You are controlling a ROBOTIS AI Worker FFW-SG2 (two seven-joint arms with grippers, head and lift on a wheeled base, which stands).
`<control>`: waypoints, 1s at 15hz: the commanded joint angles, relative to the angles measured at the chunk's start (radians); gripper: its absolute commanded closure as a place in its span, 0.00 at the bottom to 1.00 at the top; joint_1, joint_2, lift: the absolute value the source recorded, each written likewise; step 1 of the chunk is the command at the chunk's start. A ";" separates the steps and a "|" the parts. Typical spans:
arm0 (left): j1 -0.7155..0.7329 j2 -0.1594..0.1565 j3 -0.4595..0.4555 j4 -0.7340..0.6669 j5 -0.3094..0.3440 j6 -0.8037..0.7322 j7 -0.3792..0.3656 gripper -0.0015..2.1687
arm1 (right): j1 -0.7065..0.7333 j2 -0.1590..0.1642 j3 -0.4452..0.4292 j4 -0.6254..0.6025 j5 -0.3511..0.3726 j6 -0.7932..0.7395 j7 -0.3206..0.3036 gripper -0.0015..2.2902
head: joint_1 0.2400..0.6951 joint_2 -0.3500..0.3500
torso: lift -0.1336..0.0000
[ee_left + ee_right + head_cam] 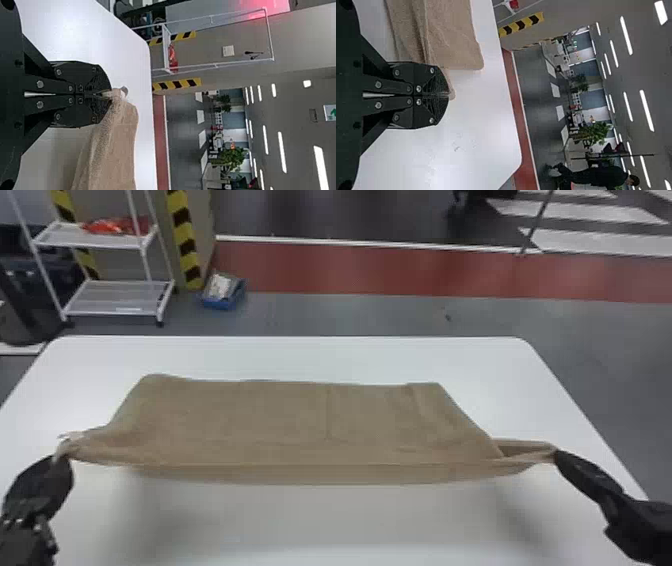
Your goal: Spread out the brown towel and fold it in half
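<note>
Closed tight, my left gripper (59,460) and right gripper (556,456) each pinch one end of the towel's near edge. Beneath both jaws spreads the white table (310,357). Between them, the brown towel (280,415) stretches with its near edge raised, the rest reaching beyond my jaws over the tabletop. Past my left jaws stands a white rack (117,312); a smaller blue box (220,304) sits on the floor beside it.

Soft matt cloth towel (300,420) (slightly rumpled)
</note>
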 commanded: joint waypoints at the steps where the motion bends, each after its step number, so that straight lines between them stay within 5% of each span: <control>1: 0.002 0.002 0.005 -0.040 0.001 0.055 0.001 0.71 | -0.021 0.002 -0.013 0.002 0.009 0.016 0.001 0.57 | 1.00 0.34 | 0.04; 3: -0.010 0.011 0.008 -0.051 0.001 0.077 0.001 0.71 | -0.051 0.003 -0.008 -0.002 0.018 0.019 0.015 0.57 | 1.00 0.32 | 0.04; 7: -0.165 0.032 0.009 -0.055 0.061 0.224 -0.003 0.71 | -0.257 -0.011 0.036 0.022 0.058 0.255 0.034 0.57 | 1.00 0.35 | 0.04; 11: -0.544 0.038 -0.018 0.136 0.123 0.460 -0.019 0.71 | -0.575 -0.014 0.222 0.248 0.208 0.283 0.053 0.57 | 1.00 0.44 | 0.04; 15: -0.845 0.052 -0.051 0.359 0.132 0.463 -0.027 0.71 | -0.837 -0.001 0.302 0.481 0.268 0.151 0.066 0.57 | 0.96 0.52 | 0.04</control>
